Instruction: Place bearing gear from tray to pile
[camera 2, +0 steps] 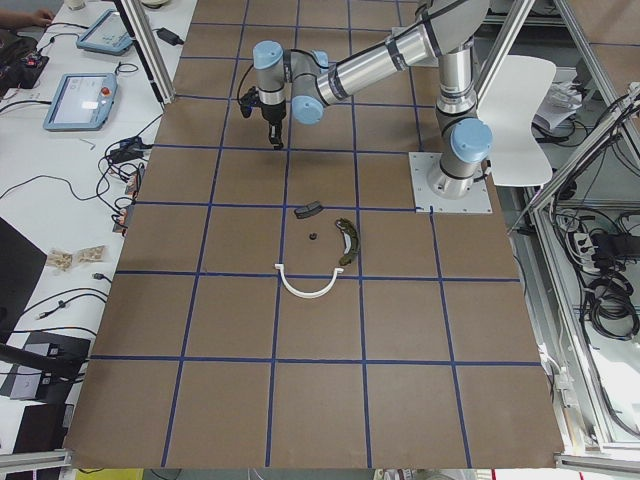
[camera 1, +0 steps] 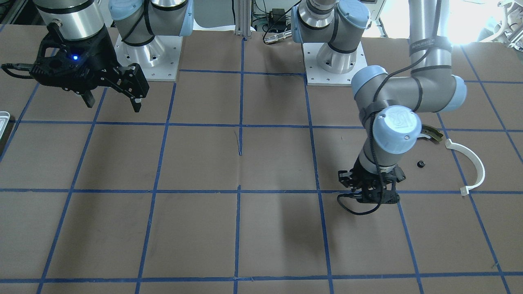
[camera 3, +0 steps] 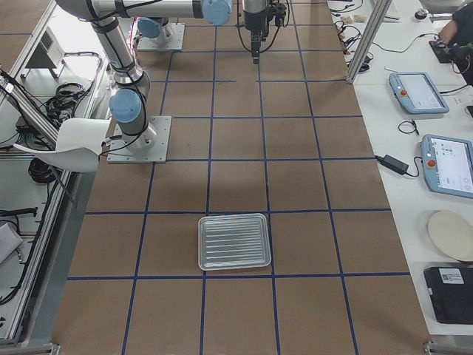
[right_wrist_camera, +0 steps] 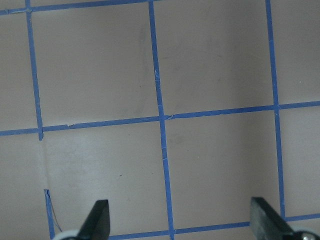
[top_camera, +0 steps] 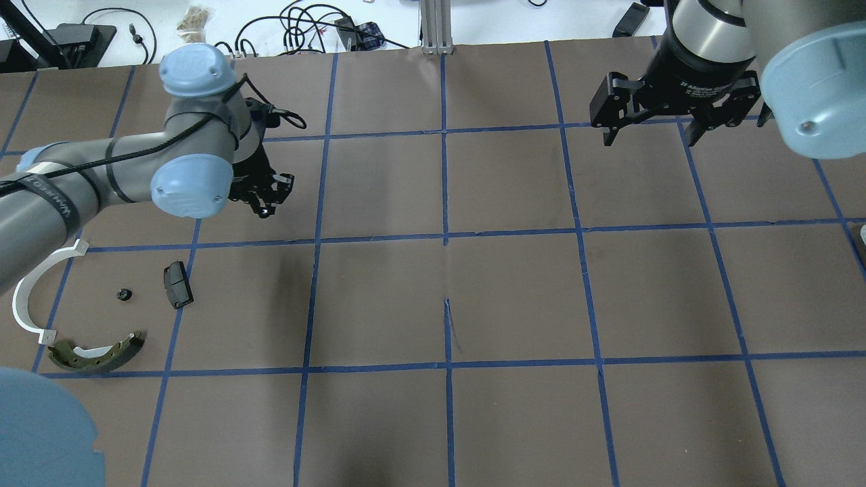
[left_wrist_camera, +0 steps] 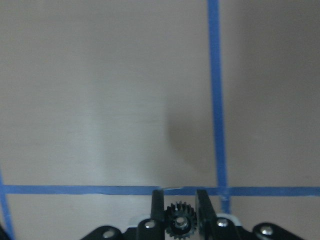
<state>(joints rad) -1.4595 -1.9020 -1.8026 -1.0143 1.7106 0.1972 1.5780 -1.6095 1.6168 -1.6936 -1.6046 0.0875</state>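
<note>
My left gripper (left_wrist_camera: 179,202) is shut on a small black toothed bearing gear (left_wrist_camera: 180,223), held between its fingers above the brown table. In the overhead view the left gripper (top_camera: 265,200) is up and to the right of the pile: an olive brake shoe (top_camera: 101,353), a white half-ring (top_camera: 28,297), a black block (top_camera: 178,284) and a tiny black part (top_camera: 124,293). My right gripper (top_camera: 648,138) is open and empty, high over the table's far right. The pale tray (camera 3: 233,241) lies empty in the exterior right view; only its edge (camera 1: 3,122) shows in the front view.
Blue tape lines divide the brown table (top_camera: 446,297) into squares. The two arm bases (camera 1: 149,57) stand on white plates at the robot's side. Cables and tablets lie beyond the far table edge.
</note>
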